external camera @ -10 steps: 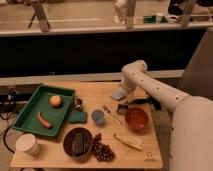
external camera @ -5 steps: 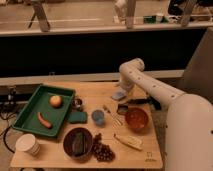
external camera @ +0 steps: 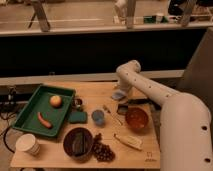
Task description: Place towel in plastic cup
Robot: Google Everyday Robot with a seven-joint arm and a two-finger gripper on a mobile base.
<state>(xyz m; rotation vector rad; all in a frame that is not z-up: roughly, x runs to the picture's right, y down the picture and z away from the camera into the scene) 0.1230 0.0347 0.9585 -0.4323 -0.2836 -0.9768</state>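
Observation:
The towel (external camera: pixel 119 95) is a small grey-blue patch on the wooden table (external camera: pixel 95 97), at the back near the middle. My gripper (external camera: pixel 120 91) is down right at the towel, at the end of the white arm that comes in from the right. Whether it holds the towel I cannot tell. The light-blue plastic cup (external camera: pixel 98 117) stands upright in the middle of the table, to the front left of the gripper and apart from it.
A green tray (external camera: pixel 30 107) at the left holds a round orange fruit (external camera: pixel 56 101) and a red-orange stick-shaped item (external camera: pixel 44 120). A teal pad (external camera: pixel 77 117), dark bowl (external camera: pixel 78 142), grapes (external camera: pixel 103 151), orange bowl (external camera: pixel 136 119), small dark object (external camera: pixel 123 108) and white paper cup (external camera: pixel 27 145) surround the cup.
The arm's elbow has shifted slightly to the left. The gripper stays at about the same spot at the towel. Nothing else on the table has moved.

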